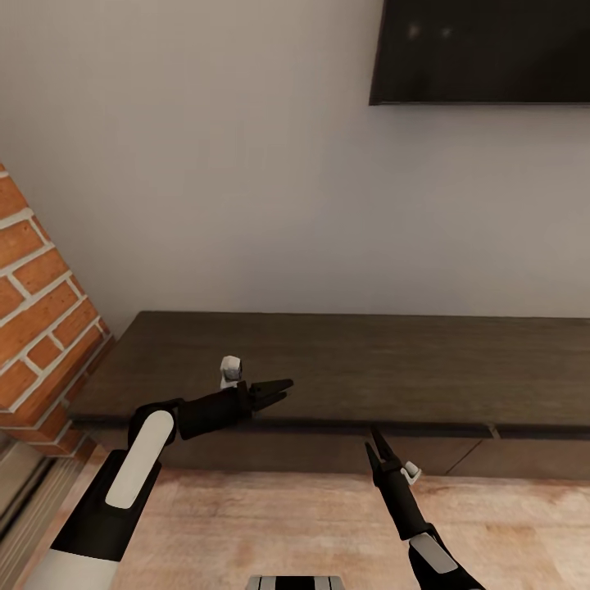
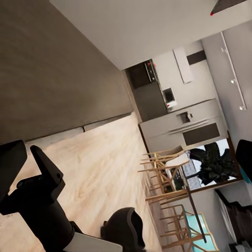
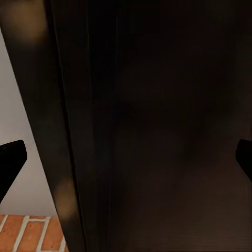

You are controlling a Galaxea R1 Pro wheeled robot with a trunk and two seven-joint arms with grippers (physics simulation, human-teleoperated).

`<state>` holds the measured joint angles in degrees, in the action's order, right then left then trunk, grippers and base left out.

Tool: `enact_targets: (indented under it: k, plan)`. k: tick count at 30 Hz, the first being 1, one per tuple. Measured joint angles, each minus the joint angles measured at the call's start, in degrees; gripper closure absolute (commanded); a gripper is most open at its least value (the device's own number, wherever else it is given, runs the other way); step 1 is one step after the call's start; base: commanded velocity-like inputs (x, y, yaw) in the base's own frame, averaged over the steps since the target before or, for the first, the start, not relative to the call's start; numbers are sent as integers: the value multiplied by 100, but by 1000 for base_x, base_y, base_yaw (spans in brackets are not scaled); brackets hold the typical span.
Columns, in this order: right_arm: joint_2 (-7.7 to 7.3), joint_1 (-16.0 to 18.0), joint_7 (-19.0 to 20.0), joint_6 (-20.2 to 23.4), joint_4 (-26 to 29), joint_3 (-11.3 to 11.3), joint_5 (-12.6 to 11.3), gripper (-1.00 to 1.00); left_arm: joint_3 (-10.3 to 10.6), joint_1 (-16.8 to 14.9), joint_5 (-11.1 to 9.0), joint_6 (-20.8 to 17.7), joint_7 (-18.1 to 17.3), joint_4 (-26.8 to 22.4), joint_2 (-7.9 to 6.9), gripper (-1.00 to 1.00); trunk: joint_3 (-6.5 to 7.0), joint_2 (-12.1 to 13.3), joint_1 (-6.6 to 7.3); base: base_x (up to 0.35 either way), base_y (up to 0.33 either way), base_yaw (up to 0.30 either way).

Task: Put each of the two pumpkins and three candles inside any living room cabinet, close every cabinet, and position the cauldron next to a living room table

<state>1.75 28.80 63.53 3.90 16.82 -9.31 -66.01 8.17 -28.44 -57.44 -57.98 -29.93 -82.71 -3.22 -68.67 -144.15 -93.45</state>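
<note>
- While the robot faces the long dark cabinet (image 1: pixel 352 360) under the wall-hung TV (image 1: pixel 483 51), neither claw holds anything, so any drawer work starts from bare fingers
- Judging from the head view, the left gripper (image 1: pixel 277 392) hovers over the front edge of the cabinet top with its fingers a little apart; if it drops from here it may knock the top instead of finding a drawer front
- Near the drawer face, the right gripper (image 1: pixel 376 447) points up at the lip; its fingertips (image 3: pixel 11 157) sit wide apart at the frame's edges in its own wrist view, with dark wood close between them, so a blind push could jam the tips against the panel
- Beside the cabinet's end stands the brick fireplace (image 1: pixel 41 303); a wide swing of the left arm could strike it
- No pumpkin or candle is visible here, so they must be fetched from elsewhere; opening a drawer now risks leaving it open during that trip
- To the robot's right, the left wrist view looks along the plank floor (image 2: pixel 105 168) towards wooden chairs (image 2: pixel 168 173), which could catch the base if it drives that way
</note>
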Motion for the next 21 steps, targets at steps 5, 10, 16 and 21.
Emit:
enact_targets:
  k: [5,10,16,21]
  plan:
    - [0,0,-5,6,0,0,-4,-100,0,0,4,0,-1,-4,0,-100,0,0,-1,32,0,0]
    - [0,0,-8,13,0,0,-4,-100,0,0,4,0,-1,-3,0,-100,0,0,-2,4,0,0]
    - [0,0,-9,10,0,0,-4,-100,4,0,4,0,0,-3,0,-100,0,0,-2,0,0,0]
    - [0,0,-14,3,0,0,-4,-100,5,0,4,0,-1,-2,0,-100,0,0,-2,0,0,0]
